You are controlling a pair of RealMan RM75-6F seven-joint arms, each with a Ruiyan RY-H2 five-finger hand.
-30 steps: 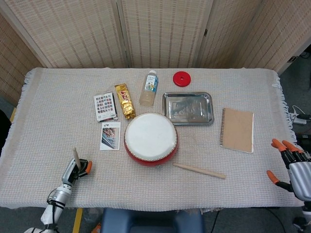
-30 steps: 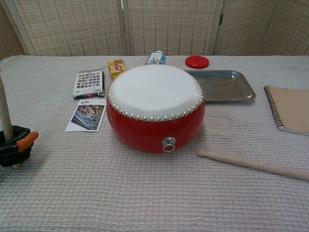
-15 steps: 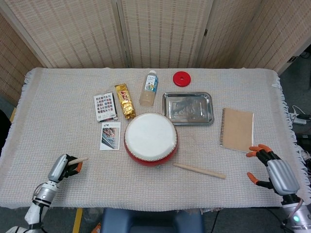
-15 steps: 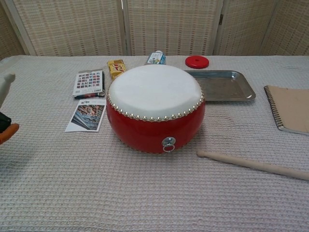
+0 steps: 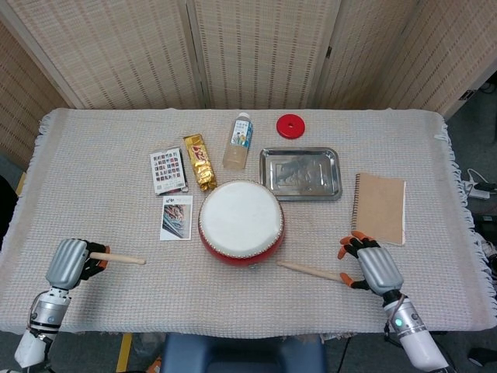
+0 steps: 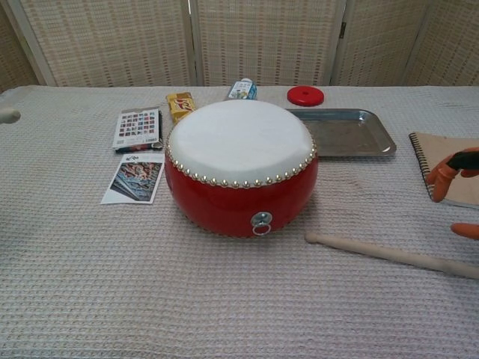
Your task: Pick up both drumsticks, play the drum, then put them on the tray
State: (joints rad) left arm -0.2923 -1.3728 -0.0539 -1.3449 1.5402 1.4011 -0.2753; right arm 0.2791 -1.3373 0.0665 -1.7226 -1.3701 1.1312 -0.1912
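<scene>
The red drum with its white skin stands mid-table, large in the chest view. My left hand at the front left grips one drumstick, which lies level and points right toward the drum; only its tip shows in the chest view. The other drumstick lies on the cloth in front of the drum, also seen in the chest view. My right hand hovers at this stick's right end with fingers apart and nothing held; its orange fingertips enter at the right edge. The steel tray sits behind the drum.
A brown spiral notebook lies just behind my right hand. Behind and left of the drum are a bottle, a red disc, a gold packet, a card box and a picture card.
My left hand swung its drumstick from upright down to level and drifted left. My right hand came in from the right table edge to the free drumstick's end.
</scene>
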